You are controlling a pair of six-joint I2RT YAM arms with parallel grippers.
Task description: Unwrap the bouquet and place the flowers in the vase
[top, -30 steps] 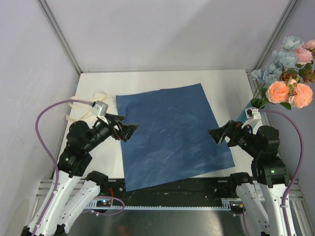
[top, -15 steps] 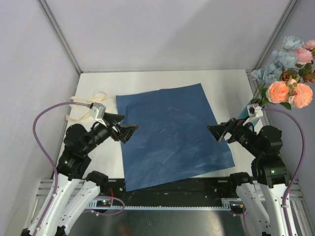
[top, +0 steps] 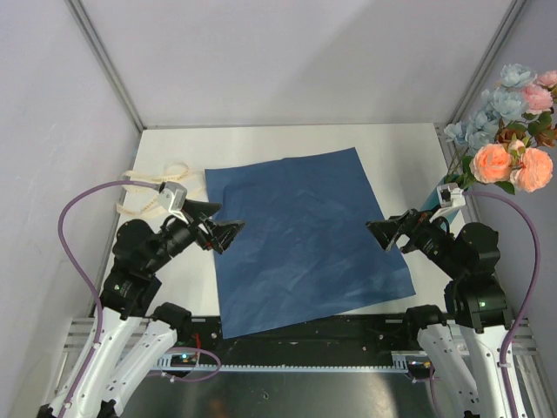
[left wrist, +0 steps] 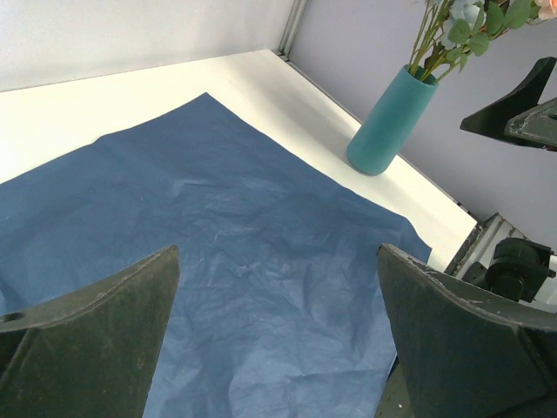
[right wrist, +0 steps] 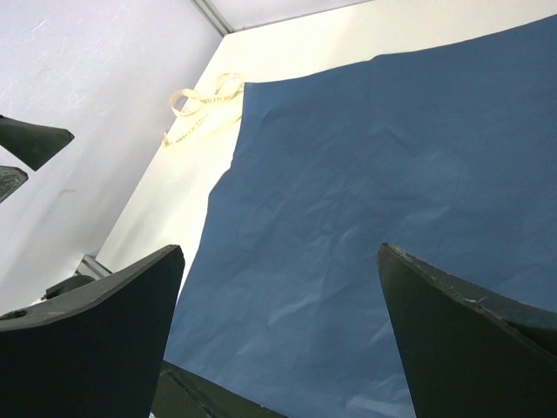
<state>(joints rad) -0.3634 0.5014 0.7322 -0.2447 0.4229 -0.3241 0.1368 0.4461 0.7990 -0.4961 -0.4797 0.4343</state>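
On the white table (top: 261,144), at its far right corner, the flowers (top: 513,131) stood in the teal vase (left wrist: 389,120). Blue paper (top: 300,235) lay flat mid-table, with cream ribbon (top: 152,187) beyond its left edge. The left gripper (top: 219,223) and right gripper (top: 388,232) hovered at the paper's sides, jaws wide apart, holding nothing.

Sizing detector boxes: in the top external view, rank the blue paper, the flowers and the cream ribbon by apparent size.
1. blue paper: by far the largest, spread flat.
2. flowers: they stand higher, nearer the camera, so they may look inflated.
3. cream ribbon: smallest as seen, a thin looped tangle.
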